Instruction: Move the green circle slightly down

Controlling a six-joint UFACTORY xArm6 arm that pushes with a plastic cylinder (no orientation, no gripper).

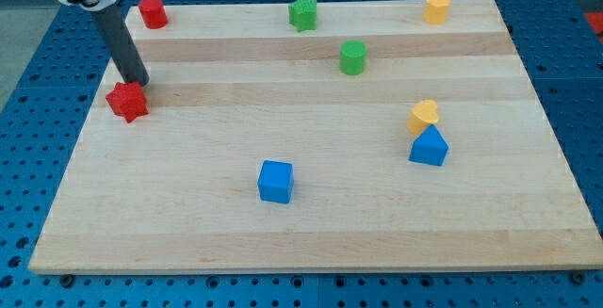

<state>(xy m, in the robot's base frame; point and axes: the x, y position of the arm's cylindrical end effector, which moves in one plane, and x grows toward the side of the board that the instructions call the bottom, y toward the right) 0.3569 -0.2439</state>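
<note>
The green circle (352, 57) is a short green cylinder on the wooden board (188, 223), right of centre near the view's top. My tip (139, 83) is far to its left, at the board's left side, touching or just above the top edge of a red star block (127, 102). The rod slants up to the view's top left.
A red cylinder (153, 12) sits at the top left. A green star (302, 13) lies above and left of the green circle. A yellow block (436, 8) is at the top right. A yellow heart (424, 115) touches a blue triangle (429, 147). A blue cube (276, 181) is at bottom centre.
</note>
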